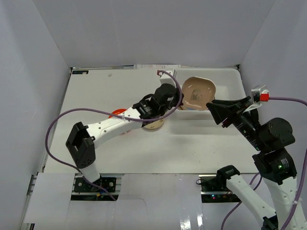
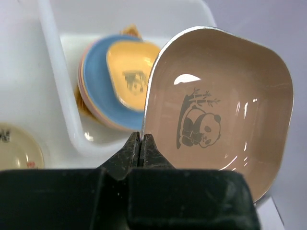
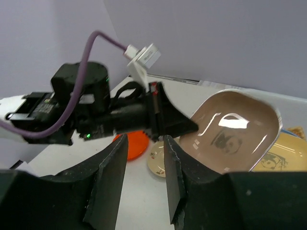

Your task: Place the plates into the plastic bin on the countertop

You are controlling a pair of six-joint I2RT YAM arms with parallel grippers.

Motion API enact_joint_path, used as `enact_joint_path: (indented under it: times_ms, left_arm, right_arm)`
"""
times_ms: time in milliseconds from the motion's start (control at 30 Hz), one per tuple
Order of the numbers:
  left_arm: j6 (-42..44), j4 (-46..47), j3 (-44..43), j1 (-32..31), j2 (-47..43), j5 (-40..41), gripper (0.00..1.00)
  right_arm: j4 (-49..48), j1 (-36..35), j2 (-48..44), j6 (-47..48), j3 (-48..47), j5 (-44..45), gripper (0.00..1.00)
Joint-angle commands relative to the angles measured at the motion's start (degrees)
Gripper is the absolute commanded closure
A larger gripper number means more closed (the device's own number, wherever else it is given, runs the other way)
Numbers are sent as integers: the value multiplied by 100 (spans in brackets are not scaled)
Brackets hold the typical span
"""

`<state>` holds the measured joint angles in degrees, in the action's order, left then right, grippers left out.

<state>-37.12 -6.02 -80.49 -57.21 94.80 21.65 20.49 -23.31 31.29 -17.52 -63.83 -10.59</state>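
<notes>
The white countertop (image 1: pixel 110 143) is hemmed by white walls (image 1: pixel 29 72) on the left, far and right sides, and most of its bare surface lies in the near and left parts. The plastic bin (image 2: pixel 57 86) sits toward the far right, its white rim hard to make out against the top from above. The left arm (image 1: pixel 110 125) stretches diagonally across the middle, with a purple cable (image 1: pixel 57 124) looping off its side. The left gripper (image 2: pixel 141 143) is clamped tight on the rim of the pinkish-brown plate (image 2: pixel 216 110), a rounded-square dish with a panda print, held tilted on edge above the bin. The right gripper (image 3: pixel 143 143) hangs near that plate's right side, fingers parted with nothing between them, crowding the space over the bin. Inside the bin a yellow plate (image 2: pixel 132 74) rests on a blue plate (image 2: pixel 96 81) atop a stack. Outside it, an orange-red plate (image 1: pixel 115 114) and a cream plate (image 1: pixel 154 125) lie on the countertop, partly under the left arm.
</notes>
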Motion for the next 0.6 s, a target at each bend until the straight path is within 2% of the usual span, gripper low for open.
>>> enact_joint_path:
  times_ms: [0, 133, 167, 200, 300, 567]
  left_arm:
    - [319, -337, -1106, 209, 921, -336, 100]
    - [715, -828, -2844, 280, 2090, -354, 100]
    - [741, -944, -2850, 281, 2304, -337, 100]
    - [768, -1040, -3363, 307, 2506, -293, 100]
    - [716, -1305, -3999, 368, 3060, -240, 100]
    - [346, -1331, -4089, 439, 3421, 226, 100]
  right_arm:
    - [-246, 11, 44, -243, 134, -294, 59]
    - [-204, 11, 35, -243, 257, -207, 59]
    - [-195, 11, 18, -235, 275, -172, 59]
    - [-177, 11, -17, -234, 292, -154, 59]
    - [-177, 11, -105, -200, 345, 4, 60]
    - [-221, 11, -88, -216, 538, 40, 60]
